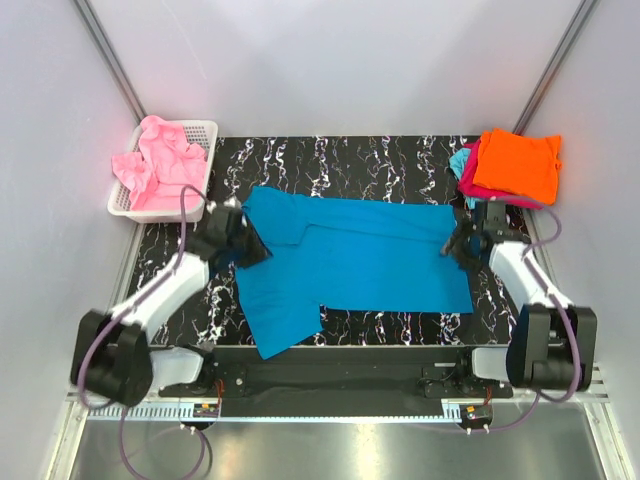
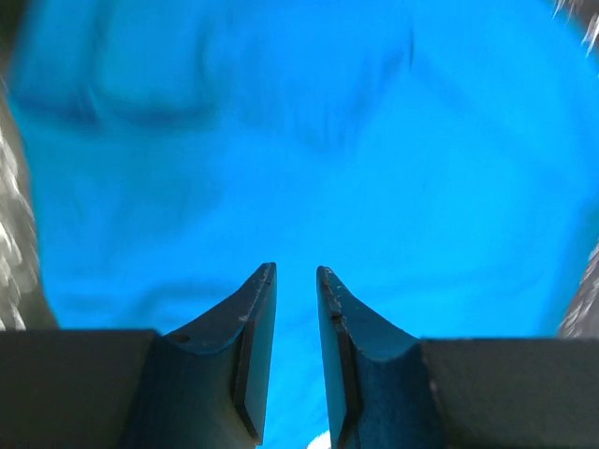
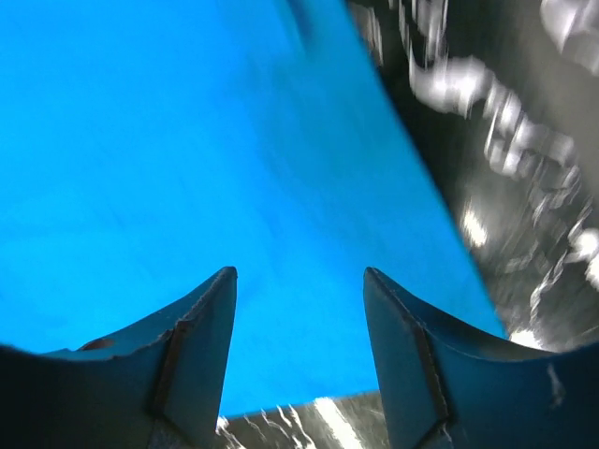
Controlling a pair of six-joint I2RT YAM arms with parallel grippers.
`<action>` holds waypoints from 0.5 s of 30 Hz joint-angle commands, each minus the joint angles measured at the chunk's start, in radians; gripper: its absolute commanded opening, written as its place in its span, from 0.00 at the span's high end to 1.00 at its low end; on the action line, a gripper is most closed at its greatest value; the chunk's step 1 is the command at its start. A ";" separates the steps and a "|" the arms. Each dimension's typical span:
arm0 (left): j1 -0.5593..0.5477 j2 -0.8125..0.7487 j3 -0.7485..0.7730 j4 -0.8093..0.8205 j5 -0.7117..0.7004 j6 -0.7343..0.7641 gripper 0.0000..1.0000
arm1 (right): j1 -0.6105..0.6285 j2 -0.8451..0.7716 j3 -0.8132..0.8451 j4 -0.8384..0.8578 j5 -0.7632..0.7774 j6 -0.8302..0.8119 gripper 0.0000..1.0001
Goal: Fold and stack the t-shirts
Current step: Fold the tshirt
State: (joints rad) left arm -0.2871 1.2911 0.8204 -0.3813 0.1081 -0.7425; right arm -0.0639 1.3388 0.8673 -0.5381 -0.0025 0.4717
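Note:
A teal-blue t-shirt [image 1: 370,260] lies partly folded on the black marbled table, one sleeve hanging toward the near edge. My left gripper [image 1: 255,245] hovers over its left end, jaws slightly apart with only cloth [image 2: 299,140] below them; the gap [image 2: 297,271] holds nothing. My right gripper [image 1: 452,243] is over the shirt's right edge, open wide [image 3: 299,273] above the teal cloth [image 3: 187,168] and holding nothing. A folded orange t-shirt [image 1: 518,165] tops a stack with magenta [image 1: 480,187] and light cyan [image 1: 460,163] at the back right.
A white mesh basket [image 1: 200,128] at the back left holds crumpled pink t-shirts [image 1: 160,165]. White walls close in on the table [image 1: 330,155] on three sides. Bare marbled table [image 3: 524,187] shows right of the shirt's edge.

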 commanded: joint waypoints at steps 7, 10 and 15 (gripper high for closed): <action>-0.158 -0.603 -0.320 -0.266 -0.159 -0.194 0.69 | 0.093 -0.306 -0.241 0.046 -0.114 0.119 0.37; -0.175 -0.716 -0.331 -0.399 -0.171 -0.233 0.68 | 0.105 -0.325 -0.228 0.044 -0.139 0.133 0.37; -0.219 -0.713 -0.313 -0.447 -0.176 -0.276 0.68 | 0.142 -0.276 -0.198 0.040 -0.149 0.127 0.39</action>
State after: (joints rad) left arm -0.4911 0.5335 0.4900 -0.7731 -0.0383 -0.9649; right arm 0.0540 1.0443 0.6304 -0.5171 -0.1257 0.5842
